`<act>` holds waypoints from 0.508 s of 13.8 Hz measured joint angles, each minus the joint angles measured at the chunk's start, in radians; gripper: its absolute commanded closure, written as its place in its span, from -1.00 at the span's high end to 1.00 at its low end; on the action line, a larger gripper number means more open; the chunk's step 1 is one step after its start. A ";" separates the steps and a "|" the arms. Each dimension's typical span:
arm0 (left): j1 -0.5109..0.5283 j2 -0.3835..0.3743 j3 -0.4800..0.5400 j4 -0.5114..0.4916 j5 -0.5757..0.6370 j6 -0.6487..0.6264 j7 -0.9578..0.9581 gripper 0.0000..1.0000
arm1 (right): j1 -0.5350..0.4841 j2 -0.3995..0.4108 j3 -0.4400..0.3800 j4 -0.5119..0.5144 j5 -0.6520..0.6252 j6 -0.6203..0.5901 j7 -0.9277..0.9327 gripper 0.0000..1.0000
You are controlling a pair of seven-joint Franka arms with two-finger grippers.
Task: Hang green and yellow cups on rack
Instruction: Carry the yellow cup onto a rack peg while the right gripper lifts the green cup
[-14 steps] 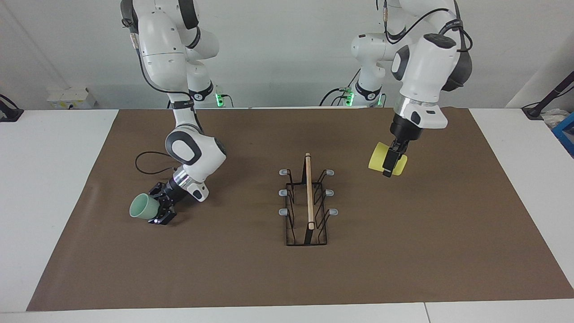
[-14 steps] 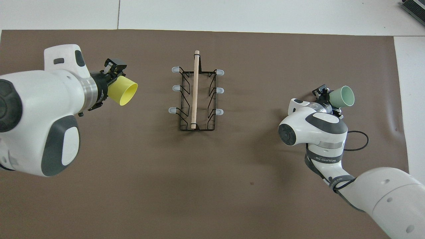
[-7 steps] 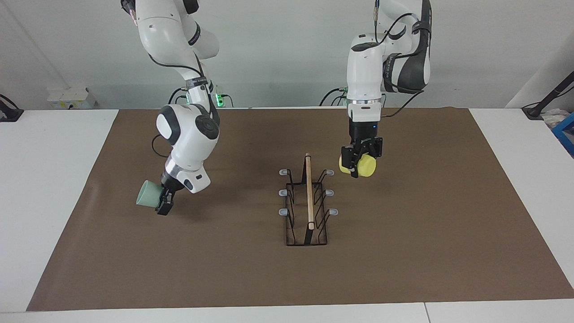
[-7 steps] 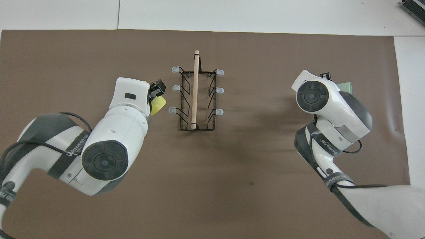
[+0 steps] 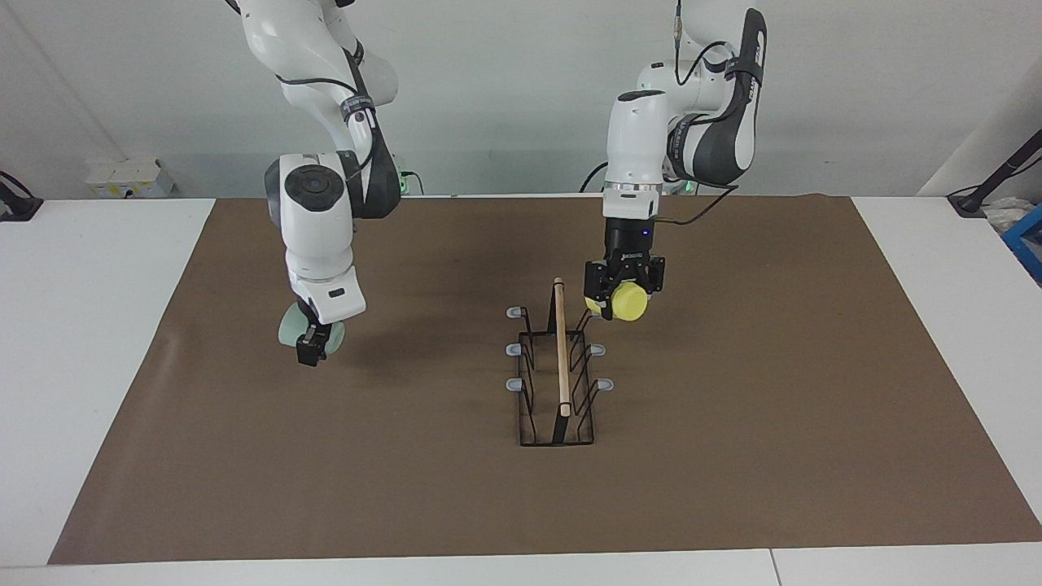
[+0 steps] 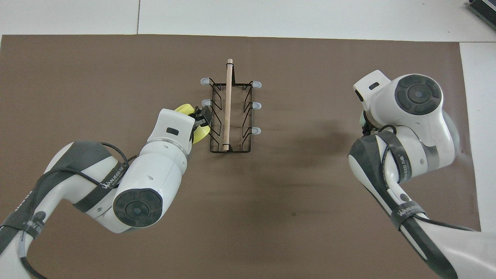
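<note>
L gripper [image 5: 624,295] clamped on yellow cup [image 5: 629,303], up in air right by the rack [image 5: 558,370] at its peg row toward L arm's end, while R gripper [image 5: 312,346] clamped on green cup [image 5: 291,330] hangs over mat [image 5: 733,456] well apart from rack, toward R arm's end.
</note>
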 measured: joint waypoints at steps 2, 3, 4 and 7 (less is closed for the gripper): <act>0.003 0.005 0.003 0.001 0.033 0.013 -0.003 -1.00 | -0.015 -0.043 -0.001 0.006 0.201 0.011 -0.030 -1.00; 0.003 0.008 0.004 0.003 0.054 0.017 -0.009 -1.00 | -0.026 -0.077 -0.001 0.009 0.312 0.011 -0.063 -1.00; 0.003 0.010 0.004 0.004 0.062 0.021 -0.010 -1.00 | -0.037 -0.113 -0.001 0.009 0.407 0.010 -0.094 -1.00; 0.005 0.021 0.008 0.008 0.085 0.040 -0.010 -1.00 | -0.054 -0.183 -0.002 0.005 0.663 0.005 -0.193 -1.00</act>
